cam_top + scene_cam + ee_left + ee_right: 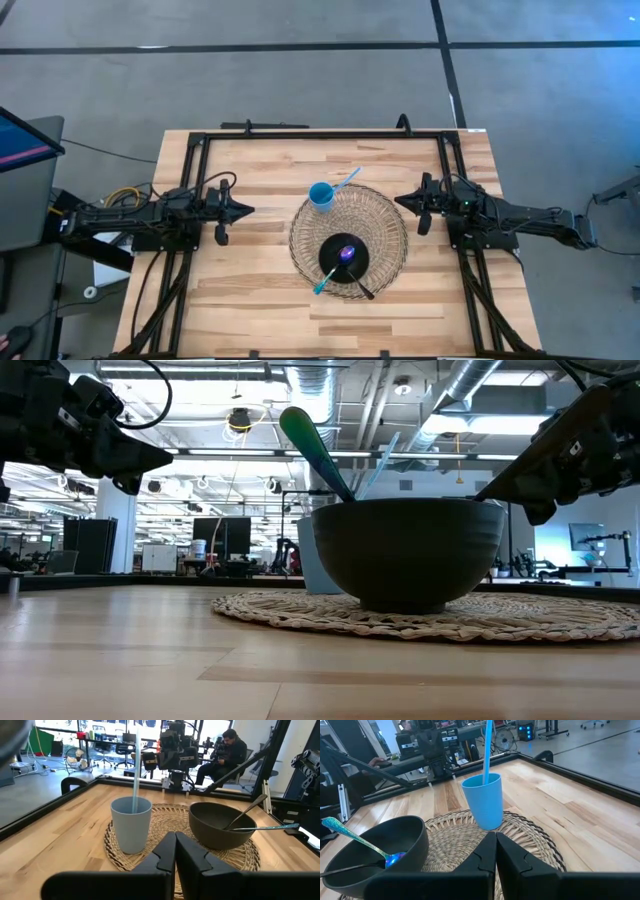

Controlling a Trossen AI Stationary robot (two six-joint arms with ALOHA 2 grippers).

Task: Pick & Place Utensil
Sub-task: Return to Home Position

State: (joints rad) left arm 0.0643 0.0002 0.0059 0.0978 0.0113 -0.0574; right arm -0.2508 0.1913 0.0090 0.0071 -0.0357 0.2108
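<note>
A dark bowl (344, 257) sits on a round woven mat (385, 215) at the table's middle. Two utensils lean in the bowl with handles over its near rim: an iridescent blue-handled spoon (357, 841) and a dark one (245, 811). A light blue cup (321, 195) stands on the mat's far-left part, holding a blue utensil (486, 750) that leans on its rim. My left gripper (250, 211) hovers shut left of the mat. My right gripper (399, 200) hovers shut right of it. Neither holds anything.
A black frame (320, 135) runs along the table's left, far and right edges. Bare wood lies near the table's near edge (330, 320). A person (227, 750) sits at a desk beyond the table's right side, seen in the left wrist view.
</note>
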